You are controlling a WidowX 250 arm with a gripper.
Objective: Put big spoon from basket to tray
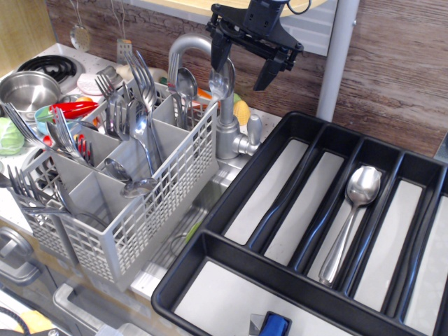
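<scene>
The observation.image view shows the gripper [246, 64] high at the far side of the scene, above the far right corner of the basket [150, 213], its black fingers [273, 70] spread apart. A big spoon [221, 78] stands bowl-up right at the left finger. From this angle I cannot tell for sure whether the finger touches it, but the jaws look open rather than clamped on anything. The spoon's handle drops down toward the basket's far compartment, partly lost against the grey faucet [225, 119] behind it. A similar spoon [186, 82] stands just to the left, in the same far row.

One big spoon [350, 217] already lies in the tray [210, 262], bowl toward the far end, in the third long compartment from the left.

The step in hand appears to be the grasp. To do it well, the fingers should straddle the neck just under the bowl, not the bowl itself, which is rounded and slick and would likely twist out. Centre the spoon between both fingers before closing, so one finger does not shove it sideways into the neighbouring spoon or the faucet. After closing, lift straight up until the handle clears the lattice rim, since a slanted pull could snag the basket and drag it. Only then carry it right, toward the tray.
</scene>
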